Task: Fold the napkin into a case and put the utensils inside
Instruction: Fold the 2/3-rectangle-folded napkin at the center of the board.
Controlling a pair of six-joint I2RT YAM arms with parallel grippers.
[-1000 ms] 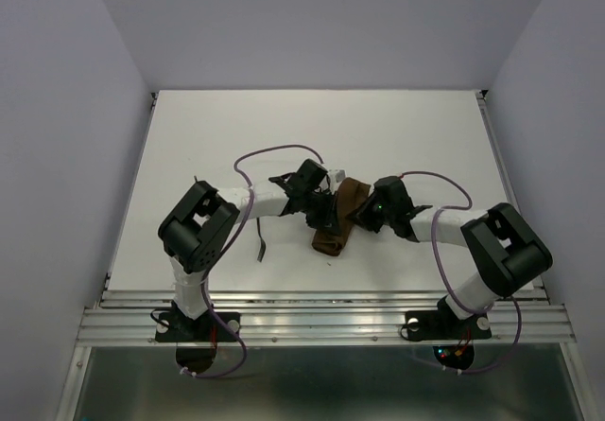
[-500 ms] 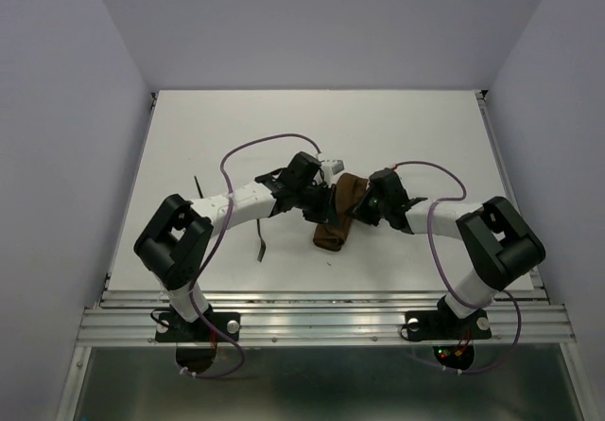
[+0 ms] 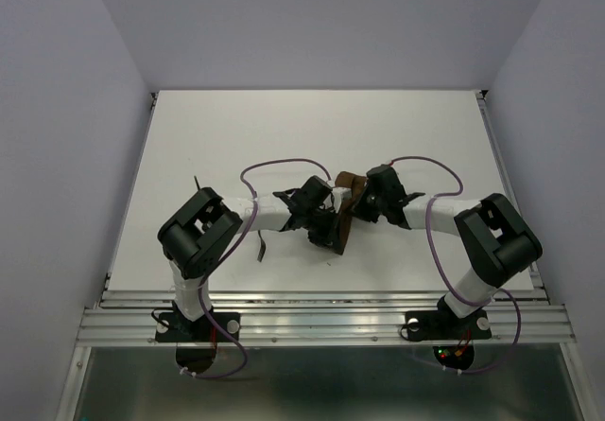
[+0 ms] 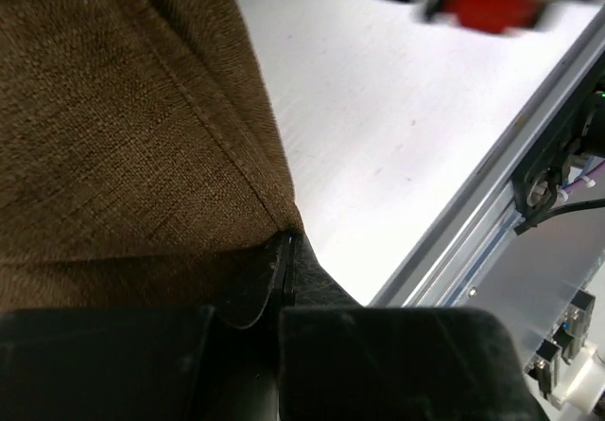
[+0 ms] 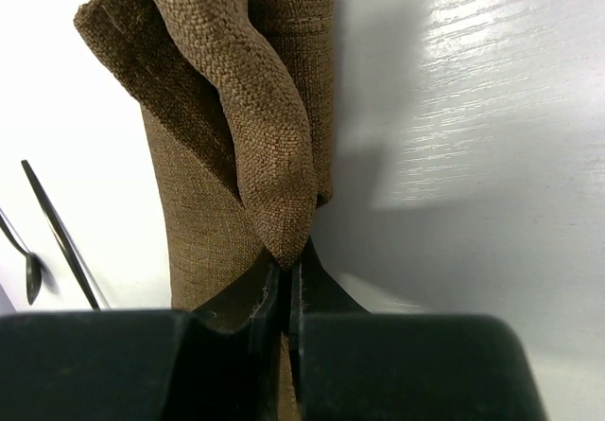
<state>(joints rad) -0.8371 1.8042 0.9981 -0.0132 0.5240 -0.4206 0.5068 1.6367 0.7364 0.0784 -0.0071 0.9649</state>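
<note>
Right wrist view: the right gripper [image 5: 286, 274] is pinched tight on a folded corner of the napkin [image 5: 217, 90]. The left gripper [image 4: 284, 270] nips its hem likewise. The cloth lies mid-surface [image 5: 473, 109], with the utensils [image 5: 59, 236] to its left. Firm pinches and matched motion should hold the folds.

A white table [image 3: 312, 128] is sitting boxed in by plain pale lilac walls, with the back wall [image 3: 321, 24], left wall [image 3: 57, 156] and right wall [image 3: 567, 109] rising from its edges. A ribbed metal rail [image 3: 321, 319] is running along its near edge, a grey panel [image 3: 321, 383] showing below. Soft light is glossing the tabletop
</note>
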